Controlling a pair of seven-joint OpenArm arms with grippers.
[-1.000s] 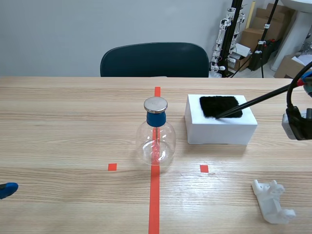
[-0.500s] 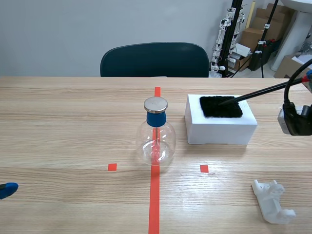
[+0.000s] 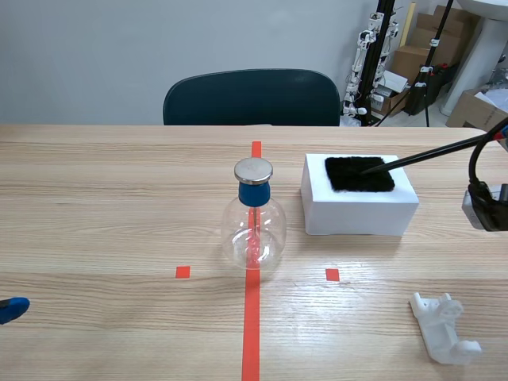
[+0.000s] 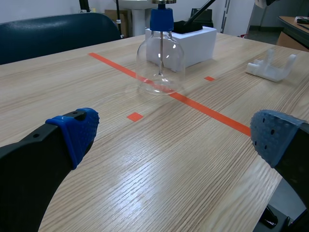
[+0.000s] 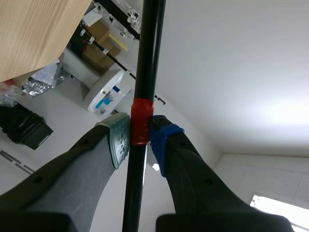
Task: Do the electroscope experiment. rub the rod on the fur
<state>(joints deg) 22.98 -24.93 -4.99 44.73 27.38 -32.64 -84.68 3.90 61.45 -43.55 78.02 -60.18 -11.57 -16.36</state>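
Nearest, the left end effector (image 4: 175,135) hangs wide open above the pale wooden tabletop (image 3: 103,198). Farther on, the electroscope flask (image 3: 254,230) stands on the tape line. The right end effector (image 5: 140,131) clamps the black rod (image 3: 425,156), whose tip touches the fur (image 3: 359,175) atop a white block (image 3: 361,213). Beyond stand a dark chair (image 3: 251,97) and cardboard boxes (image 3: 419,48).

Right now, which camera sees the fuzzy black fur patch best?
The scene view: the black fur patch lies in plain sight atop the white block. The left wrist view catches only a far sliver behind the clear glass flask. The right wrist view misses it.
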